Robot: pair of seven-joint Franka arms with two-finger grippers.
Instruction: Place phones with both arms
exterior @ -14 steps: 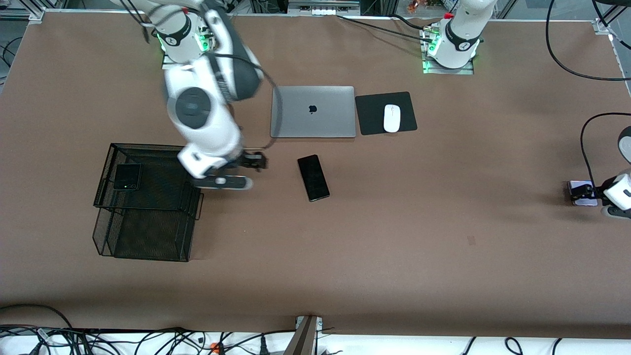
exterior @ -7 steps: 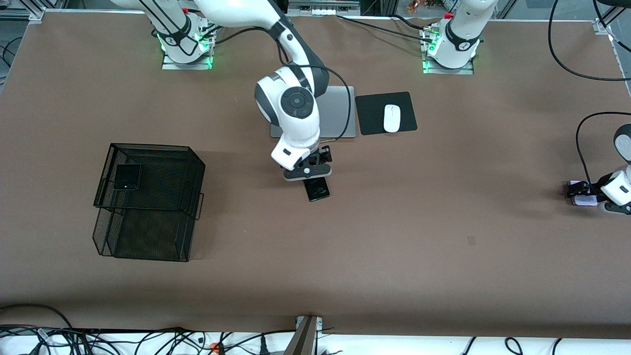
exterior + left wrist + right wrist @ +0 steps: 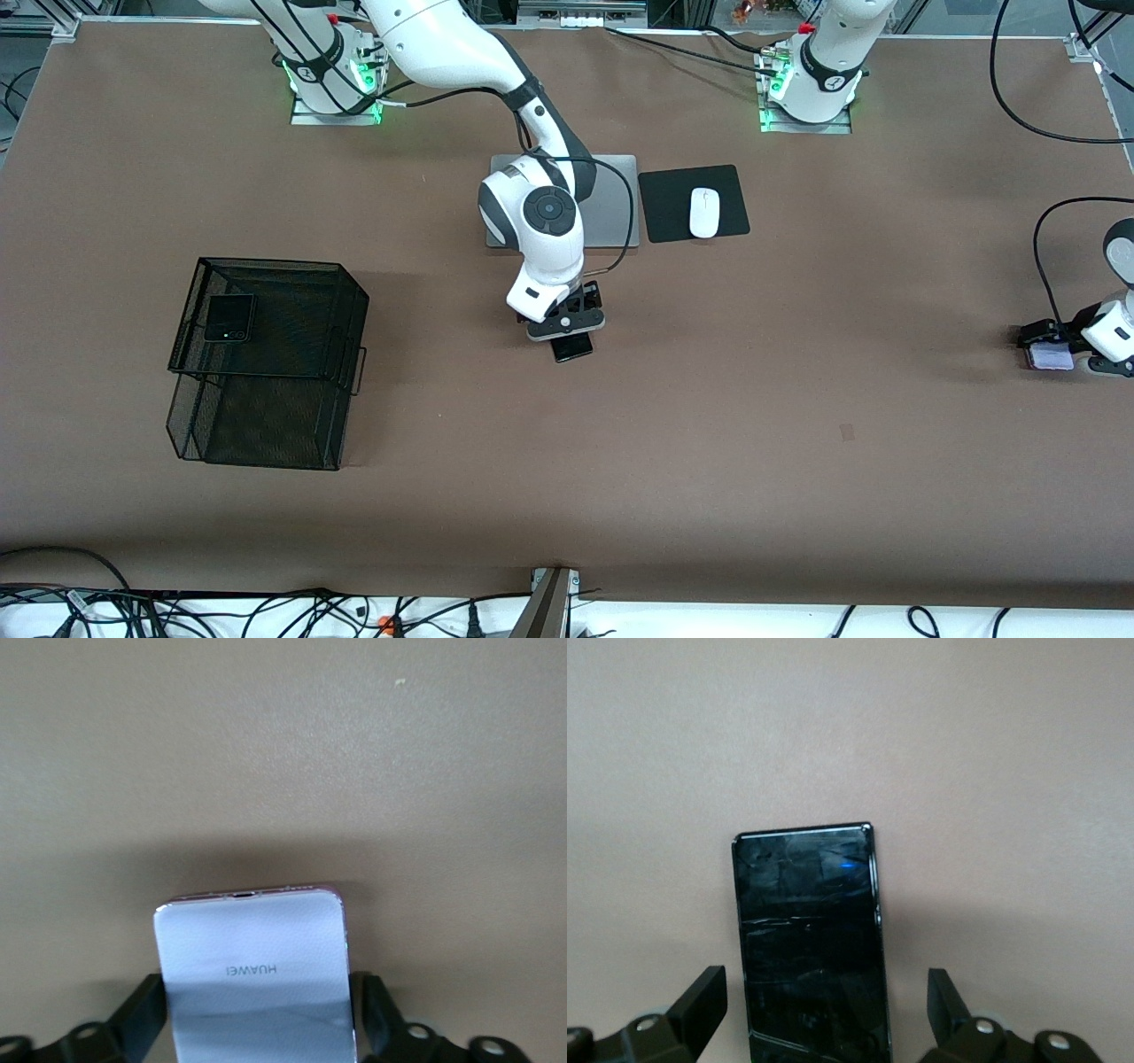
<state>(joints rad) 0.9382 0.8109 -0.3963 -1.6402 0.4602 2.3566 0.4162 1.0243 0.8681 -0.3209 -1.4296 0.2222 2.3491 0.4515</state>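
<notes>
Phones lie in three places: the slim black slab [image 3: 572, 346] flat mid-worktop, nearer the front camera than the laptop [image 3: 611, 202]; the lilac one [image 3: 1049, 356] at the left arm's end of the worktop; the squarish black one [image 3: 229, 318] on the upper tier of the mesh tray [image 3: 266, 416] toward the right arm's end. Front view hides most of the slab under the right gripper [image 3: 568, 322]; the right wrist view shows it [image 3: 811, 939] whole-width, jaws spread, a finger [image 3: 698, 1005] on each side and apart from its edges. Left wrist view shows the lilac phone's [image 3: 255, 979] pale back lettered HUAWEI between the left gripper's [image 3: 1047, 340] spread jaws, which the front view cannot resolve. Half a second ago the right gripper hung higher over the slab, more of it showing; the left has edged closer over the lilac phone
</notes>
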